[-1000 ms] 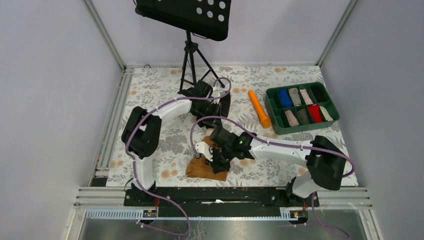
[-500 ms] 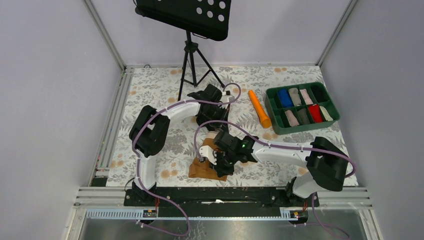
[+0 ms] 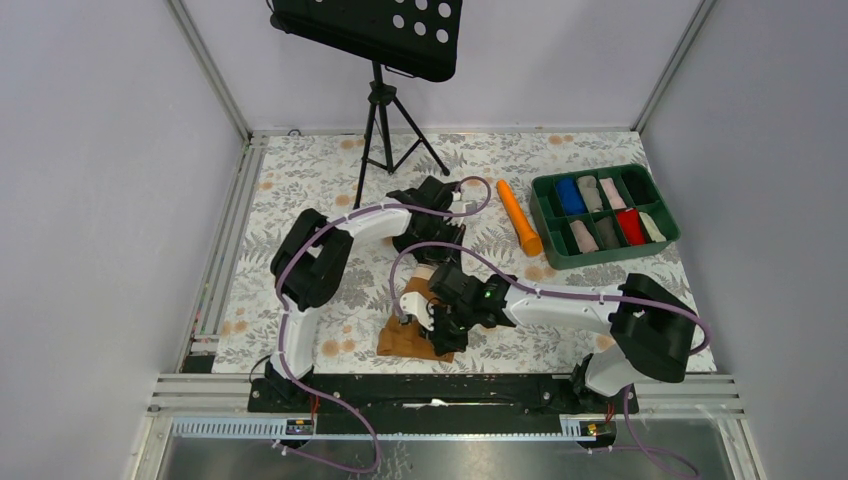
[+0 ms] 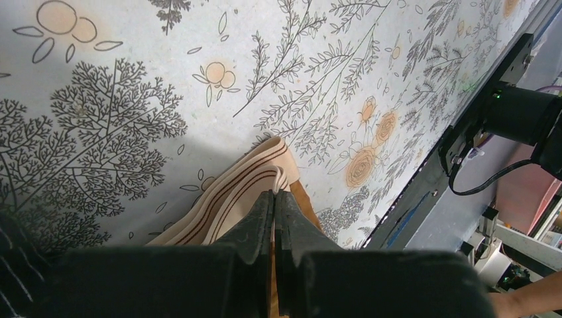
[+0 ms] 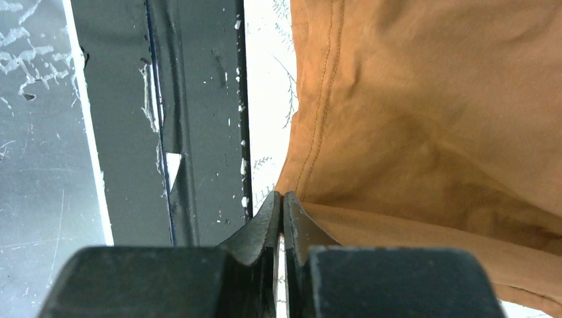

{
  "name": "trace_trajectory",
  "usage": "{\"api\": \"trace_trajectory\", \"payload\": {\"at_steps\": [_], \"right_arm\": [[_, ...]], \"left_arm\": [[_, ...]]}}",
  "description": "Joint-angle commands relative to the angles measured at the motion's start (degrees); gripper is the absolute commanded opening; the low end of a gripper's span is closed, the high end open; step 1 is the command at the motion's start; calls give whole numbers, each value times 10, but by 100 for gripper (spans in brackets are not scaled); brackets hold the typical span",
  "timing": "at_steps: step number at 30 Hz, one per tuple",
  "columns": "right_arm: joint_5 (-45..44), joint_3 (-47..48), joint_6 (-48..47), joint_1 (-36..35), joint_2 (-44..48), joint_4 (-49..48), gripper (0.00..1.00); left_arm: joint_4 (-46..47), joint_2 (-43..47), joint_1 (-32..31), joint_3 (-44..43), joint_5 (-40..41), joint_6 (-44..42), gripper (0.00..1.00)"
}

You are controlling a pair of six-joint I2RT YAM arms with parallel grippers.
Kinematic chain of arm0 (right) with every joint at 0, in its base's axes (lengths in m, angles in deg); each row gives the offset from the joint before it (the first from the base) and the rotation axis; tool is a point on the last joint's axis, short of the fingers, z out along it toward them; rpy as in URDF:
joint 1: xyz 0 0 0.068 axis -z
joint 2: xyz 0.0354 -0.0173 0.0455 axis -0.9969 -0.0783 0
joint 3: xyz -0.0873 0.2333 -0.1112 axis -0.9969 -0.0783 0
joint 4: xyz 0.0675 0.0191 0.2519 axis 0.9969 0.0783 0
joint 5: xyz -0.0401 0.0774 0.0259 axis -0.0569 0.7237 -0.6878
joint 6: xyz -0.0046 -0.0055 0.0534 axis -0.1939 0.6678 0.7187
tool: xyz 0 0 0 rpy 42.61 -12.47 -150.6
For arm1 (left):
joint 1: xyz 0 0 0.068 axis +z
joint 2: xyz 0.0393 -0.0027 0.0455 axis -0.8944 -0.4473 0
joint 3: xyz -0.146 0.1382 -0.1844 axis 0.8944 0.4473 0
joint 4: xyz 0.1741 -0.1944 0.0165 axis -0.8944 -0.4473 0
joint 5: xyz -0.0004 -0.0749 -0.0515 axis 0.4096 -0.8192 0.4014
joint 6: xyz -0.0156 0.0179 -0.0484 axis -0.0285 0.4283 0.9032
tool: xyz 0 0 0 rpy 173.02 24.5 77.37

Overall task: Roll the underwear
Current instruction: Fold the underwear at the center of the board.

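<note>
Your left gripper [image 4: 275, 193], fingers pressed together, swung nearer the pale striped waistband [image 4: 225, 199] of the caramel-brown fabric underwear [image 3: 403, 342], bunched at the flowered tabletop's [image 3: 300, 180] near edge. Your right gripper [image 5: 283, 195], tips together, met its hem. Rolling looked unfinished.

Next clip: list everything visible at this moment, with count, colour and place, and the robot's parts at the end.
underwear: one, caramel brown with a pale striped waistband, near edge of the table between the arms
cylinder: one, bright orange, lying left of the tray
tray: one, green, far right of the table, ten compartments
fabric rolls: eight, including blue, grey, pink, black, red and cream, one per filled tray compartment
tripod stand: one, black, far edge, carrying a perforated black panel
table cover: one, white floral print
left fingers: one pair, black, closed beside the waistband
right fingers: one pair, black, closed on the brown edge
</note>
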Motion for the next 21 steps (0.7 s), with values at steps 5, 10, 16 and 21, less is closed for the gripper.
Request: {"api": "trace_trajectory", "payload": {"at_steps": [5, 10, 16, 21], "right_arm": [[-14, -11, 19, 1, -24, -61, 7], [-32, -17, 14, 1, -15, -65, 13], [-42, -6, 3, 1, -3, -49, 28], [34, 53, -24, 14, 40, 56, 43]], "left_arm": [[0, -16, -5, -48, -6, -21, 0], [-4, -21, -10, -51, -2, -24, 0], [-7, -25, -16, -55, 1, -22, 0], [-25, 18, -14, -46, 23, -40, 0]]}}
